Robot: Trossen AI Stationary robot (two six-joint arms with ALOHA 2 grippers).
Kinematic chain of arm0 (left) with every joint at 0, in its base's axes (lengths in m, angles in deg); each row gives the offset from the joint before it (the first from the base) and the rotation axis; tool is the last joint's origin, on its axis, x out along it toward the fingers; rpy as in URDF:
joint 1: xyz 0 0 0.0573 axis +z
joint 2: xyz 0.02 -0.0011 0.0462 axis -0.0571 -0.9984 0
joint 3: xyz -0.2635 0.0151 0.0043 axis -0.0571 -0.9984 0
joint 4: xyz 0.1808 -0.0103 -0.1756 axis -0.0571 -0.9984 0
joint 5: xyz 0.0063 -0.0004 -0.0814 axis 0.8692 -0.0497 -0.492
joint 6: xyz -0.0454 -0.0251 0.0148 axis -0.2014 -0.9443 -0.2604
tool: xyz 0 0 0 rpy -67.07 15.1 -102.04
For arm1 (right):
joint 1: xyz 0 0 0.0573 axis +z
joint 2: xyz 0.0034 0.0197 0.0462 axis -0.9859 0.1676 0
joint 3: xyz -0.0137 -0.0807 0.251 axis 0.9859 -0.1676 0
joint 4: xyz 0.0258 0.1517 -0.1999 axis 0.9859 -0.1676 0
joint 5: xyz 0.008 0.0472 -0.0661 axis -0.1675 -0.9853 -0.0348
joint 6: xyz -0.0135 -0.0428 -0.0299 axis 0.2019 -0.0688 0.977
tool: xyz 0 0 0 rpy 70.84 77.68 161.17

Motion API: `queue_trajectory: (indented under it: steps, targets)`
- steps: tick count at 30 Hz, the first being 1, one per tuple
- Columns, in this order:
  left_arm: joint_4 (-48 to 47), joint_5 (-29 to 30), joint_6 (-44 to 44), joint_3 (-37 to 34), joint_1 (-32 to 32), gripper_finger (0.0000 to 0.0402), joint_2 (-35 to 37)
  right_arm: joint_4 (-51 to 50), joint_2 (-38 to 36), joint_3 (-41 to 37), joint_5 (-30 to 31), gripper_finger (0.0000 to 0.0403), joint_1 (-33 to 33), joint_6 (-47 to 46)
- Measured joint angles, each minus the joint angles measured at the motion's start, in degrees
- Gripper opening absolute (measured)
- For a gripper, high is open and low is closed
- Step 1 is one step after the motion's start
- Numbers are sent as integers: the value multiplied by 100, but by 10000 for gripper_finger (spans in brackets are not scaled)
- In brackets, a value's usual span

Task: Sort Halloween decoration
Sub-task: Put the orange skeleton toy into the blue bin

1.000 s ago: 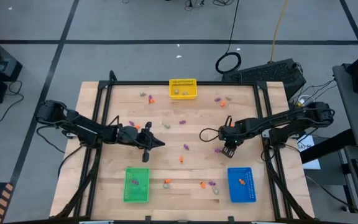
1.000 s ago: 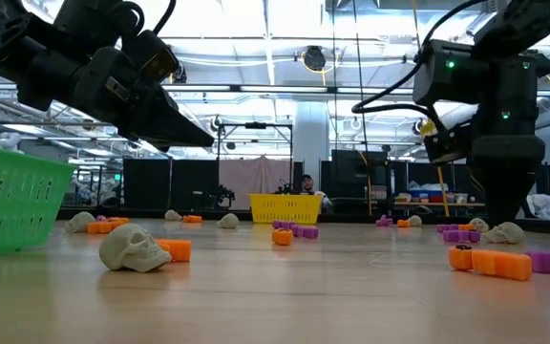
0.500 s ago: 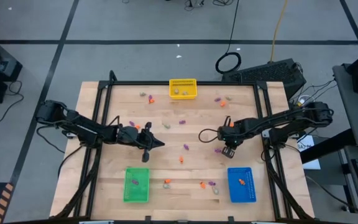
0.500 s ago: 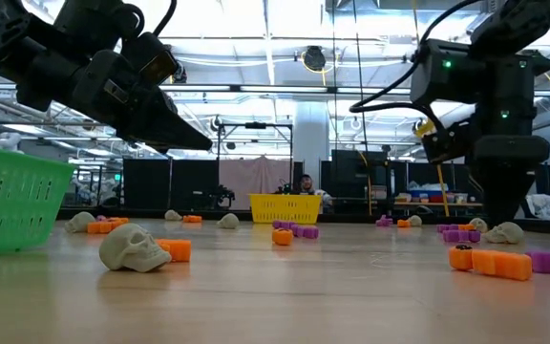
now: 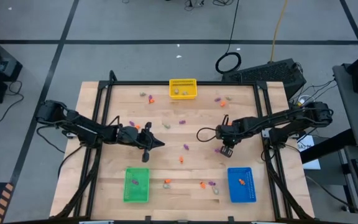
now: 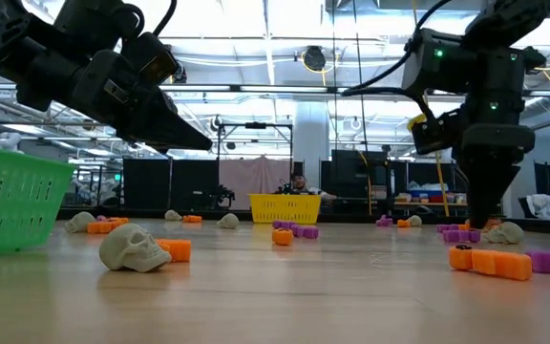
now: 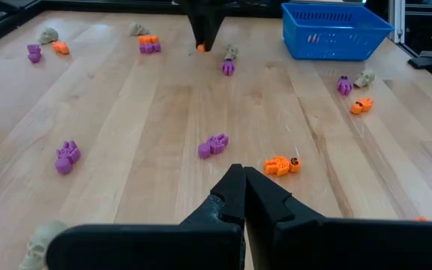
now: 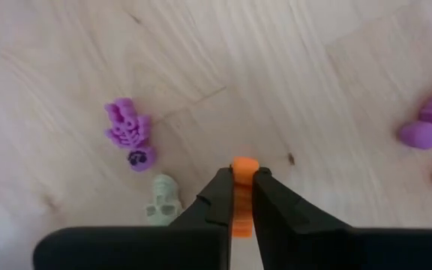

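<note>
Small orange, purple and pale trinkets, the Halloween decoration, lie scattered over the wooden table (image 5: pixel 166 168). My right gripper (image 5: pixel 227 149) (image 8: pixel 243 196) stands right of the table's middle, pointing down and shut on an orange trinket (image 8: pixel 243 171). A purple trinket (image 8: pixel 128 133) and a pale skull (image 8: pixel 162 201) lie beside it. My left gripper (image 5: pixel 161 144) (image 7: pixel 244 178) hovers shut left of the middle, above a purple trinket (image 7: pixel 213 145) and an orange one (image 7: pixel 282 165), touching nothing. My right gripper pinches the orange trinket between its two fingertips, coming from above and pointing down. The trinket's end (image 8: pixel 244 165) sticks out past the fingertips (image 8: pixel 221 196). The left wrist view shows it as an orange bit (image 7: pixel 200 48) at the fingers' lower end. Whether it is clear of the table, I cannot tell.
A yellow bin (image 5: pixel 183 88) stands at the far edge. Along the near edge stand a green bin (image 5: pixel 136 185) on the left and a blue bin (image 5: pixel 241 184) on the right, each with a single trinket inside. A black frame (image 5: pixel 98 124) borders the table.
My right gripper's fingers have come together on the orange trinket, and the gripper has rolled a little about its own axis and edged toward the table's left. My left gripper has kept still.
</note>
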State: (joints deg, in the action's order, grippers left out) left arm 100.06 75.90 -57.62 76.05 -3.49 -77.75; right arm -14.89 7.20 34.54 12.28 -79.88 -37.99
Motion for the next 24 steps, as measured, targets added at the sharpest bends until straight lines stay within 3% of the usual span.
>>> queue_trajectory:
  steps: [13, 19, 24]
  targets:
    - [7, 0, 0, 0, 0, 2, 1, -666, -2, 699, -15, 23, 317, 13]
    - [7, 0, 0, 0, 2, 2, 0, -1268, -2, 1307, -76, 23, 963, -523]
    - [7, 0, 0, 0, 2, 2, 0, -1631, -7, 1611, -643, 23, 1785, -1513]
